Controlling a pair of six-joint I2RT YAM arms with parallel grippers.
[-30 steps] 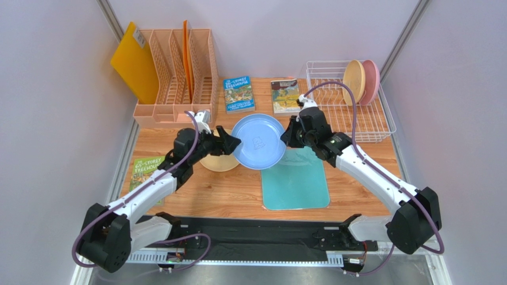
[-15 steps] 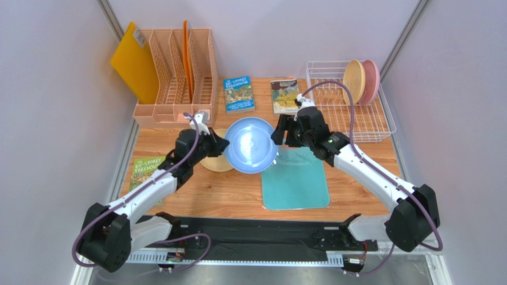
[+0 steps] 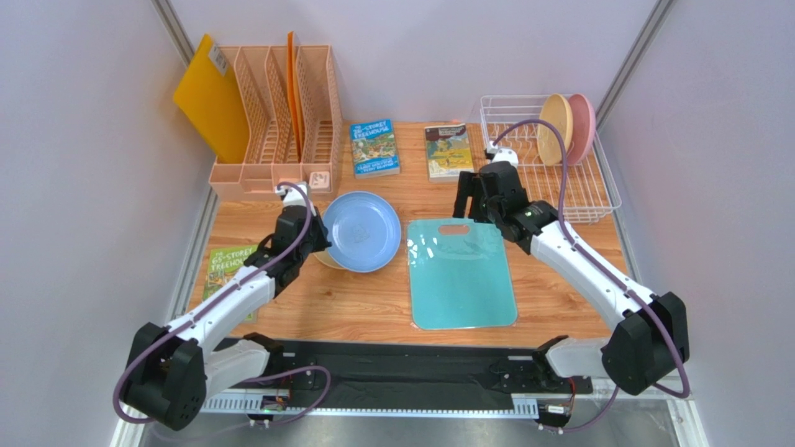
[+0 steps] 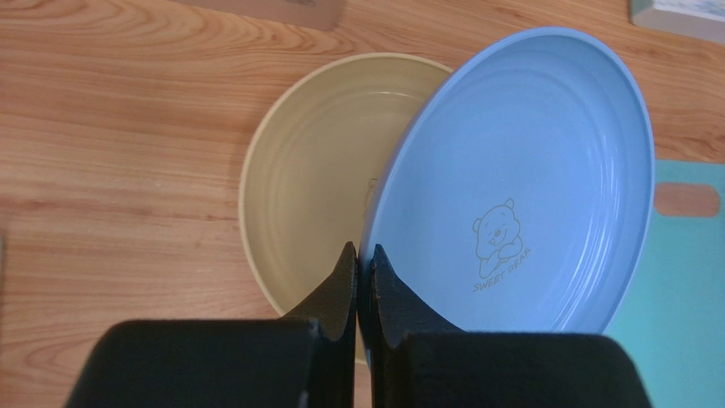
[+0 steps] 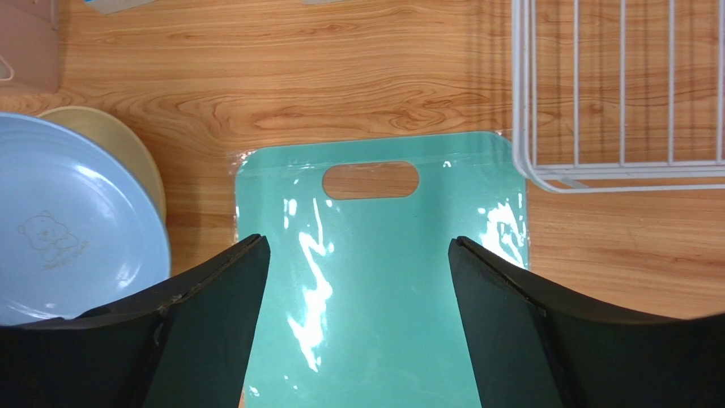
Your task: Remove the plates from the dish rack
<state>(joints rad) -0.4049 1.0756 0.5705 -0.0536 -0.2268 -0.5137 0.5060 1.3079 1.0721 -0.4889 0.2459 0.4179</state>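
Top view, step in hand: you are setting the second plate down. Your left gripper (image 3: 323, 234) holds the grey-blue plate (image 3: 364, 231) by its left rim over the cream-yellow plate (image 3: 326, 261), which shows only as a sliver on the table (image 3: 373, 303).
Top view, what is left: the tan-mustard plate (image 3: 554, 128) and the pink plate (image 3: 584, 126) stand on edge at the far right end of the dish rack (image 3: 602, 191). By my reckoning you are about halfway.
Top view, right arm: your right gripper (image 3: 474, 207) hovers over the far edge of the teal cutting board (image 3: 460, 275), between the blue plate and the rack.
Left wrist, tool: the fingers are pressed together on the blue plate's rim, pinching it. Only here do you see that the plate hangs tilted and overlaps the right side of the cream one. Whether the two touch, I cannot tell.
Right wrist, tool: the jaws are spread wide with nothing between them, only the board below. The rack's near corner shows at the upper right, and the two racked plates are out of this view.
Next move, my judgement: level the blue plate onto the cream one before you let go. Then send the right arm back and right towards the tan plate's upper rim.
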